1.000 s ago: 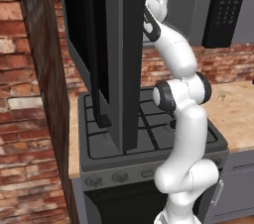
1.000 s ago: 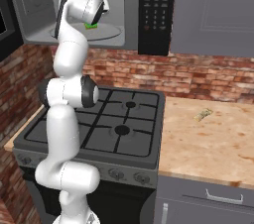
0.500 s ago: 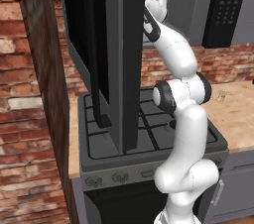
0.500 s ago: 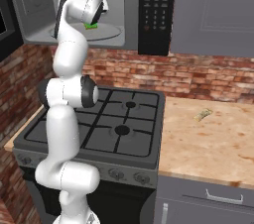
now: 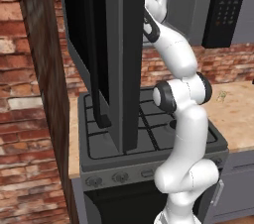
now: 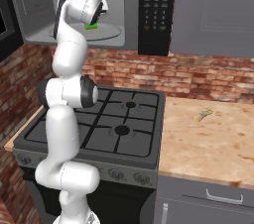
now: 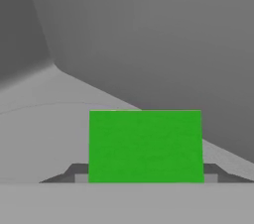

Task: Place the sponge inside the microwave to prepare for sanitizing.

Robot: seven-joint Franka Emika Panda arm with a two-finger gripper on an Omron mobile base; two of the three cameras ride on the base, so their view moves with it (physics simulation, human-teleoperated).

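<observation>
Gripper (image 6: 92,22): upper left of the right base view, we reach inside the open microwave (image 6: 130,10) | Jaws: we clamp the sponge (image 7: 145,146) on both sides | Sponge: lower centre of the hand view, above the turntable (image 6: 111,32)

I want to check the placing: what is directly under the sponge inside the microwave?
Under the sponge lies the round turntable on the microwave's light grey floor. The gripper closes on the sponge. Whether the sponge touches the turntable is covered by the sponge itself.
</observation>
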